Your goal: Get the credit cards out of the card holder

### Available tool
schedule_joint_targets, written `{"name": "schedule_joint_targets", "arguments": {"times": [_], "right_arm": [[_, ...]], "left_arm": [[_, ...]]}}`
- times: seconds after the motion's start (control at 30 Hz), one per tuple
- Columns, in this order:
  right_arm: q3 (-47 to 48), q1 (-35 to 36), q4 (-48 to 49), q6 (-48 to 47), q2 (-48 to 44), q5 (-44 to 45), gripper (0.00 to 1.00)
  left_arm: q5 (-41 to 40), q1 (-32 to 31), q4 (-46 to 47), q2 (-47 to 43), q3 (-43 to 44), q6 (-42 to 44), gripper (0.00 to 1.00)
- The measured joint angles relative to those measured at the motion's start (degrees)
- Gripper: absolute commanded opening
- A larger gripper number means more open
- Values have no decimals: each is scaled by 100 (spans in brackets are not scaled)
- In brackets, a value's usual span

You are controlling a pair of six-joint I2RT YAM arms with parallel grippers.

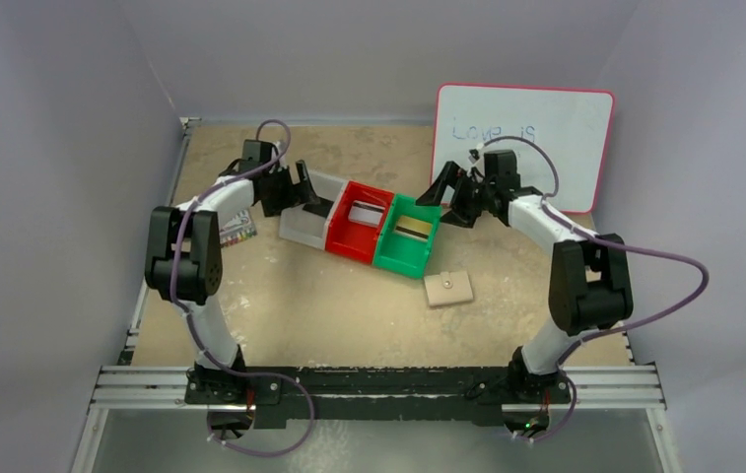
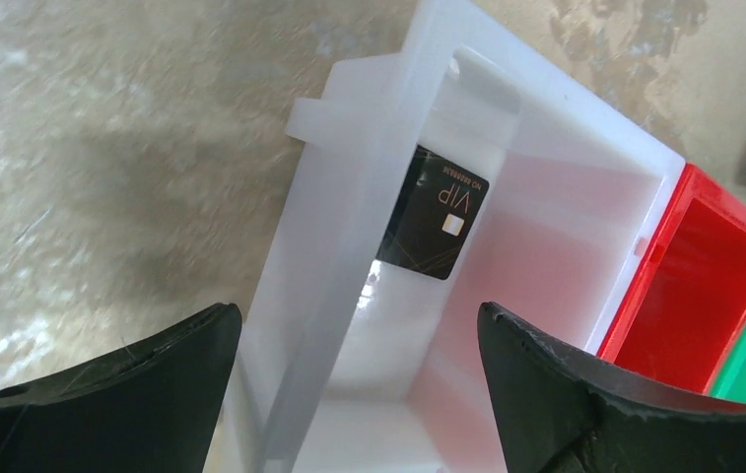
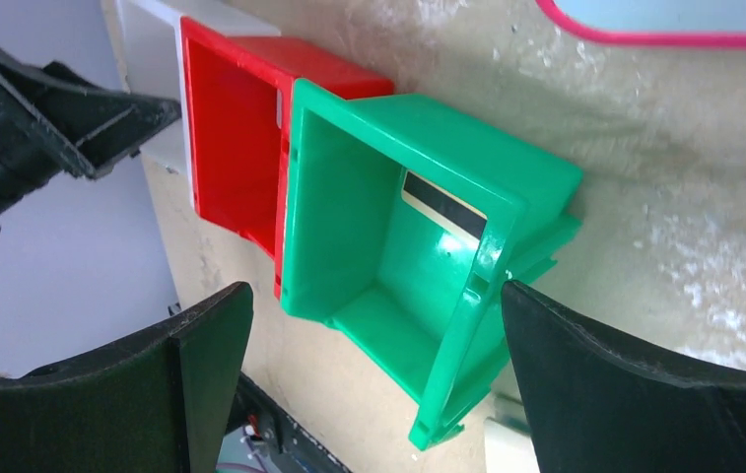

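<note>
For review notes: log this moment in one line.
left gripper open over white plastic bin | flat black card inside | right gripper open over green plastic bin | gold striped card inside | tan card holder on table

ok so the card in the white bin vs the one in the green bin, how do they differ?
Colour: the black card is dark; the tan card is pale with a dark stripe. Print: the black card shows VIP lettering, the tan card none readable. Place: black card in the white bin, tan card in the green bin. Shared: each lies in a bin, ungripped.
</note>
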Motion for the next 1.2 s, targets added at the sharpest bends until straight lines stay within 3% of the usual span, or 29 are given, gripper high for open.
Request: {"name": "schedule_joint_targets", "arguments": {"times": [0.37, 0.77, 0.97, 1.2], "right_arm": [[1456, 225, -599, -428, 1128, 256, 96], [2841, 481, -1305, -846, 1928, 1023, 98], [2555, 496, -1578, -1217, 1231, 2063, 100], [695, 496, -1419, -1047, -1375, 3241, 100]], "left_arm": [[-1283, 57, -205, -1189, -977, -59, 90], [-1987, 195, -439, -1917, -1239, -160, 96], [-2310, 195, -577, -2918, -1405, -374, 98], [-2225, 153, -527, -4030, -1740, -758, 98]]}}
